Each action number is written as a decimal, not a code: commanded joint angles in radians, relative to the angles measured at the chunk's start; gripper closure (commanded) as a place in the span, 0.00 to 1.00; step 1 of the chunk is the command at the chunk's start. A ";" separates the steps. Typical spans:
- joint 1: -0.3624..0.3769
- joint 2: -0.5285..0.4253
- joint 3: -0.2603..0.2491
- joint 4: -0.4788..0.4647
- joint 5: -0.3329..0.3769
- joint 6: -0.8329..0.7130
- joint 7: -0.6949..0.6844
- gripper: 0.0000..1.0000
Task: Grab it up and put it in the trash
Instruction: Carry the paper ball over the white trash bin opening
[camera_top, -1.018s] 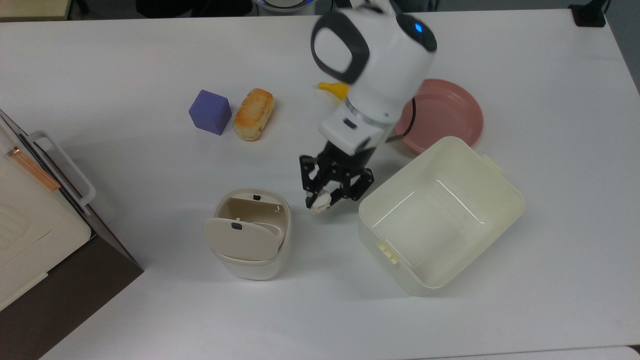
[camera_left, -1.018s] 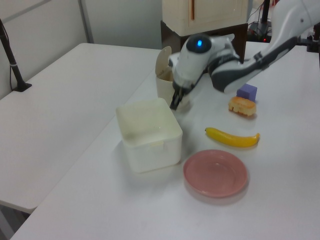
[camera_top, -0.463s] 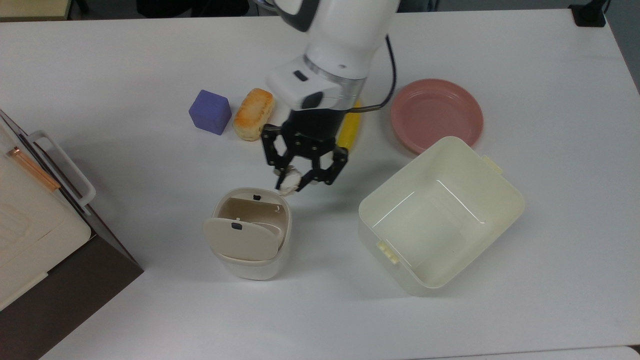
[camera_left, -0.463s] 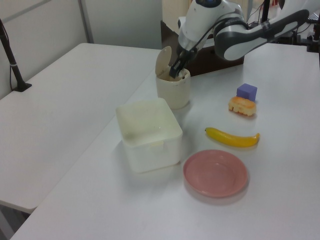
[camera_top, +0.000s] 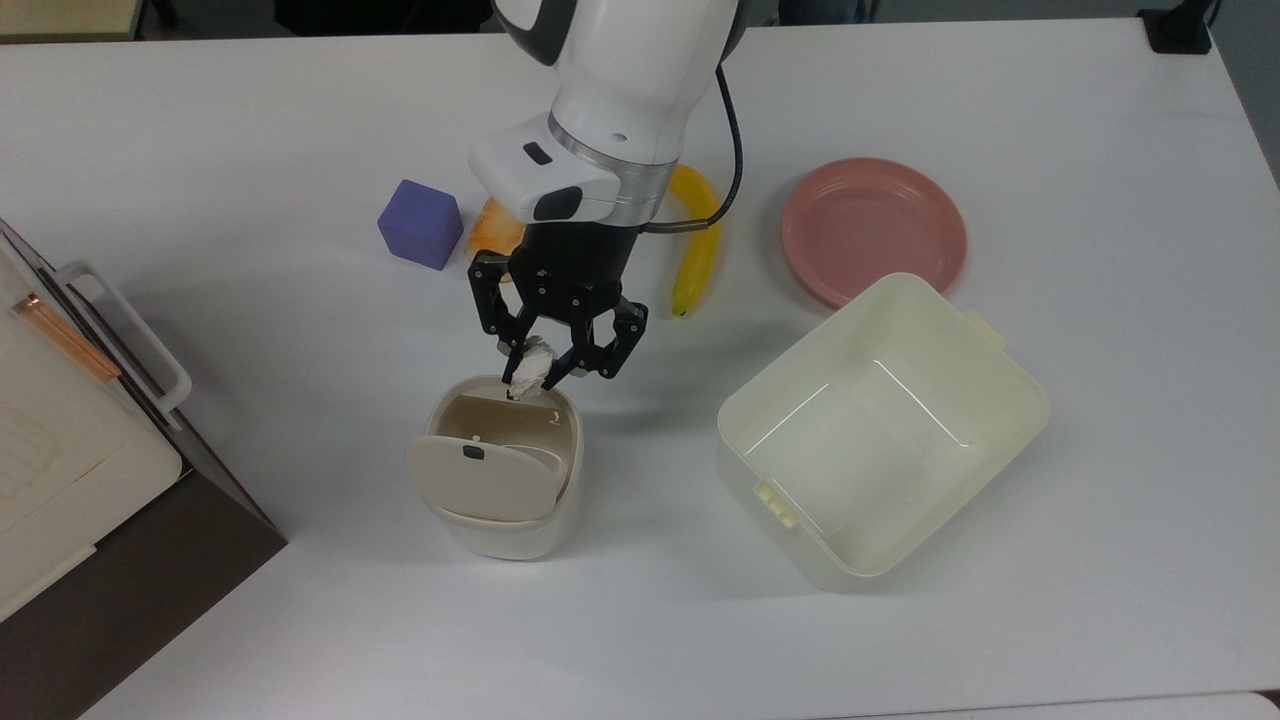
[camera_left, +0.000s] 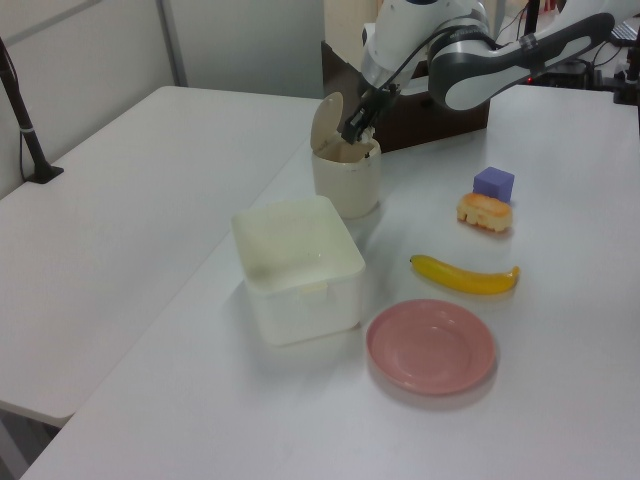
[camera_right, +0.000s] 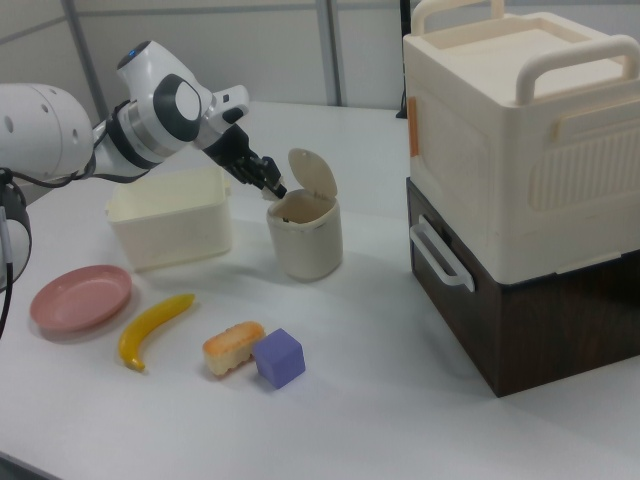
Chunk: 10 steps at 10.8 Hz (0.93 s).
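at centre frame of the top view you see the gripper (camera_top: 533, 366) clamped on the paper wad (camera_top: 528, 368), fingers narrowly parted, wad at the far rim of the open trash bin (camera_top: 500, 520).

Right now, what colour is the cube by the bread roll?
Purple cube; clearest in the top view.

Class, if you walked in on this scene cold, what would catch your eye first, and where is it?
The robot's hand pinching a small paper wad over the rim of the open trash bin mid-table. Next, the pink plate and yellow banana on the top view's upper right.
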 joint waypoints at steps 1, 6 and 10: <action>-0.012 0.069 -0.007 0.060 0.047 0.069 -0.016 1.00; -0.017 0.093 -0.015 0.074 0.048 0.097 -0.023 0.89; -0.024 0.091 -0.024 0.073 0.042 0.095 -0.028 0.05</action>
